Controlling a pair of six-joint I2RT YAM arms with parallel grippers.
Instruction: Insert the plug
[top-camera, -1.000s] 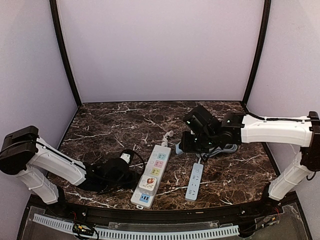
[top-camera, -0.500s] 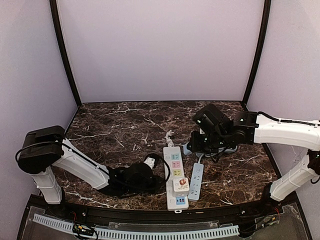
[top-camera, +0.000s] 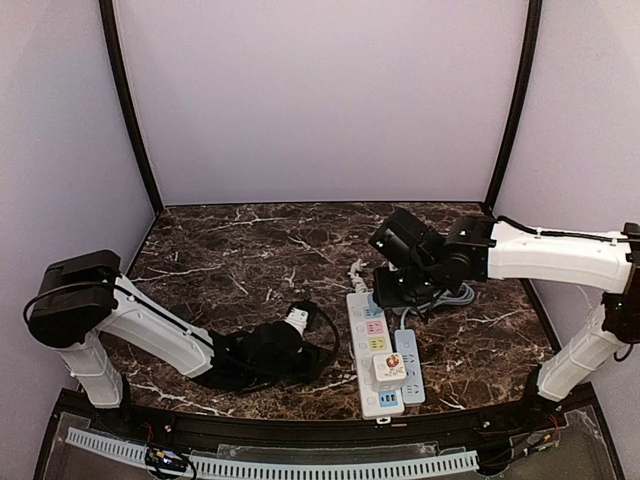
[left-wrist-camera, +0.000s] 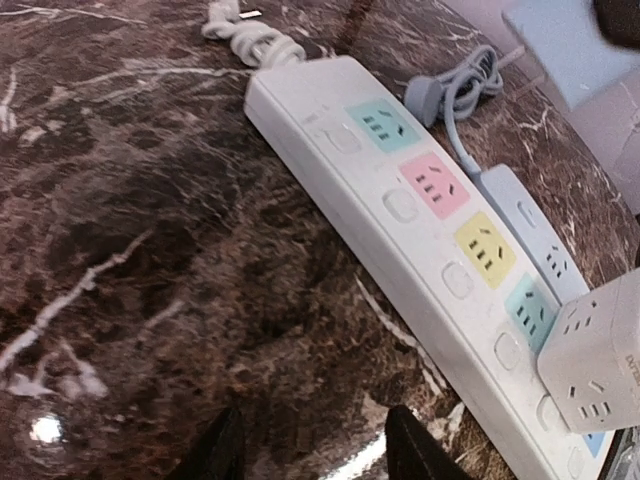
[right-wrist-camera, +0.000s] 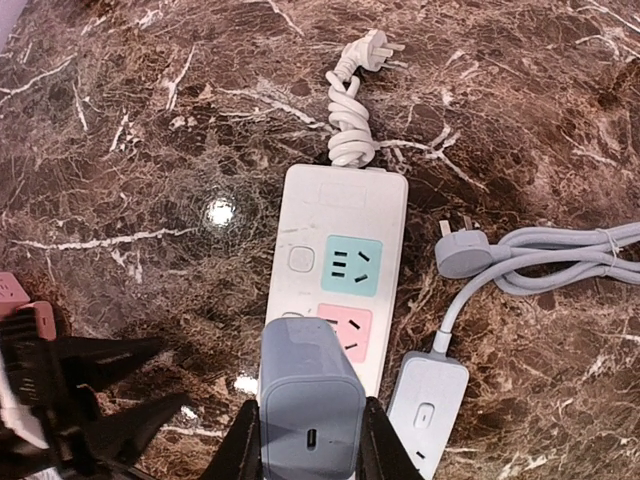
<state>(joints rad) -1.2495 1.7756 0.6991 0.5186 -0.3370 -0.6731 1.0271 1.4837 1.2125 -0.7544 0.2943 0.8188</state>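
Plainly, the right claw (right-wrist-camera: 311, 450) is clamped on the grey-blue charger plug (right-wrist-camera: 310, 395), 1 finger on each side of its body. In the right wrist view the plug hangs over the white power strip (right-wrist-camera: 340, 215), covering the near corner of the pink socket (right-wrist-camera: 356, 328), with the teal socket (right-wrist-camera: 352, 264) just beyond it. Its prongs are hidden beneath the block, so I cannot tell how they line up with the slots.

The strip's long axis runs away from the arm bases, cord end farthest, and the held plug sits squarely over that axis rather than to 1 side. The coming move therefore looks like a short descent onto the teal socket, perhaps with a small shift toward the cord end to centre it.

The left claw (left-wrist-camera: 315, 455) lies low on the tabletop (left-wrist-camera: 120, 250) left of the strip, fingers apart with nothing between them. It is near the strip but not touching it, so the right arm is plainly the closer one. A cube adapter (left-wrist-camera: 595, 365) occupies the strip's near end.
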